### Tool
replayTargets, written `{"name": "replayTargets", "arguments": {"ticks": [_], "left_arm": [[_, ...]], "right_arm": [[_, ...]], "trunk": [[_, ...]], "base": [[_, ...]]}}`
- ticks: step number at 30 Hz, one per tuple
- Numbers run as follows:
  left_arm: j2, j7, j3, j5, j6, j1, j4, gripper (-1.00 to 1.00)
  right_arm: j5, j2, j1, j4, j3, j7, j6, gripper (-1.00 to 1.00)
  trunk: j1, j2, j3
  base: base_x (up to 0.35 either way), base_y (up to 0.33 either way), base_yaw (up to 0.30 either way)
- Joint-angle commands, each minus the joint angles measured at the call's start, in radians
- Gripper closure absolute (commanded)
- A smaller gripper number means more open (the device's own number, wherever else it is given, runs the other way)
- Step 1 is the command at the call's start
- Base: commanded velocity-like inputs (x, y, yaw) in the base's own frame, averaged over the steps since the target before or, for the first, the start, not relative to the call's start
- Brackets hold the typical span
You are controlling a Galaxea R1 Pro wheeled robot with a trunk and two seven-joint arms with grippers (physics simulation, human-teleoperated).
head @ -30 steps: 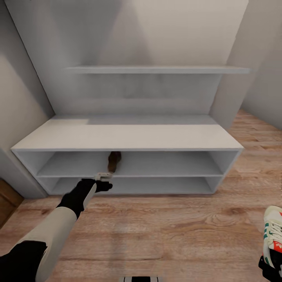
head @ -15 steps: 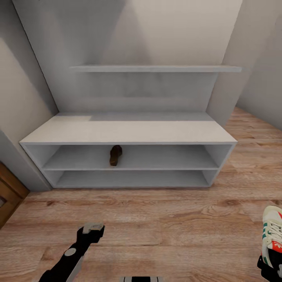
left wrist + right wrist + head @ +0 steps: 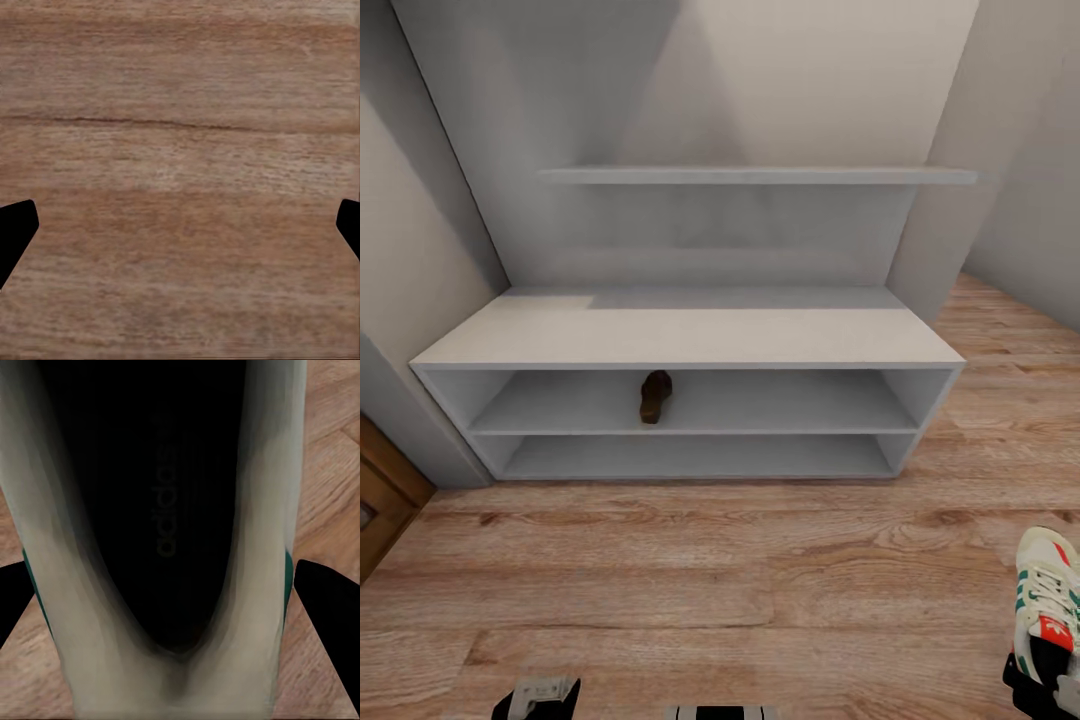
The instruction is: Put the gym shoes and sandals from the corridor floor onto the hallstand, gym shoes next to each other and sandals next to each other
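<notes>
The white-grey hallstand [image 3: 680, 340] stands against the wall ahead. One dark brown sandal [image 3: 654, 396] lies on its middle shelf, left of centre. At the head view's lower right, a white gym shoe [image 3: 1045, 590] with green stripes and a red tongue is held above the corridor floor [image 3: 760, 580] by my right gripper [image 3: 1050, 682]. The right wrist view looks into the shoe's dark opening [image 3: 172, 510], with my right gripper [image 3: 180, 600] shut on its heel. My left gripper [image 3: 538, 692] sits at the lower edge, and in its wrist view it [image 3: 180, 232] is open over bare planks [image 3: 180, 112].
A floating wall shelf [image 3: 760, 175] hangs above the bench. Grey walls close in on the left and right of the rack. A brown wooden panel [image 3: 380, 500] stands at the left edge. Open plank floor runs between me and the rack.
My left arm has drawn back from the rack's shelf, where the sandal stays, down to the view's lower edge. The camera backed away slightly early on. The held gym shoe shifted a little left.
</notes>
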Motion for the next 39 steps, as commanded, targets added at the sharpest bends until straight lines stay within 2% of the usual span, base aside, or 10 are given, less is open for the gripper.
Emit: {"name": "replayTargets", "arguments": {"ticks": [1, 7, 13, 30, 39], "left_arm": [[0.001, -0.003, -0.007, 0.01, -0.014, 0.0, 0.007, -1.0], [0.002, -0.004, -0.007, 0.009, -0.024, 0.0, 0.012, -1.0], [0.002, -0.003, -0.008, 0.01, -0.025, 0.001, 0.012, -1.0], [0.004, -0.003, -0.005, 0.015, -0.025, 0.002, 0.009, -1.0], [0.006, -0.003, -0.005, 0.019, -0.024, 0.002, 0.006, -1.0]], "right_arm": [[-0.01, 0.016, -0.001, -0.001, 0.007, -0.001, -0.004, 1.0], [-0.008, 0.036, -0.001, -0.002, 0.006, -0.001, -0.008, 1.0], [-0.008, 0.036, -0.001, -0.002, 0.006, -0.001, -0.008, 1.0], [-0.008, 0.036, -0.001, -0.002, 0.006, -0.001, -0.008, 1.0], [-0.008, 0.036, -0.001, -0.002, 0.006, -0.001, -0.008, 1.0]], "trunk": [[0.0, 0.0, -0.001], [0.0, 0.0, -0.001], [0.0, 0.0, -0.001], [0.0, 0.0, -0.001], [0.0, 0.0, -0.001]], "base": [[0.0, 0.0, 0.0], [-0.003, -0.043, 0.0], [-0.137, -0.235, 0.0], [-0.26, -0.188, 0.0], [-0.174, -0.111, 0.0]]}}
